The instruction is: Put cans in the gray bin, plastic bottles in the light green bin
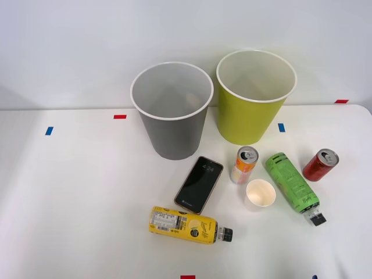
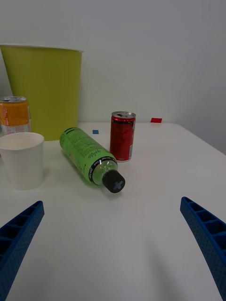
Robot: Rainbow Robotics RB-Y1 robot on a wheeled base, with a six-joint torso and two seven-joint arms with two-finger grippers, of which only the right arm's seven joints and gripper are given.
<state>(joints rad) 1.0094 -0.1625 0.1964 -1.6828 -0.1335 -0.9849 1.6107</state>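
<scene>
- Right gripper (image 2: 113,244): blue ribbed fingers spread wide, holding nothing, low over the white table (image 1: 70,192).
- Green-labelled, black-capped plastic bottle (image 2: 89,157): lying near the right edge, beside the upright red can (image 2: 122,135).
- Yellow-green bin (image 1: 253,99) and gray bin (image 1: 172,113): along the far edge.

The bench (image 1: 75,197) is plain white, dotted with small red and blue tape marks. The gray bin (image 1: 172,129) and the light green bin (image 1: 251,110) both have white rims and pale insides. One bottle (image 1: 185,224) wears a yellow label, the other (image 1: 291,181) a bright green one with dark print; both caps are black. One can (image 1: 320,165) is red, one (image 1: 244,165) orange and white, both silver-topped. The paper cup (image 1: 260,195) is white, the phone (image 1: 199,185) black. The tool's fingers (image 2: 207,237) are blue and ribbed.
</scene>
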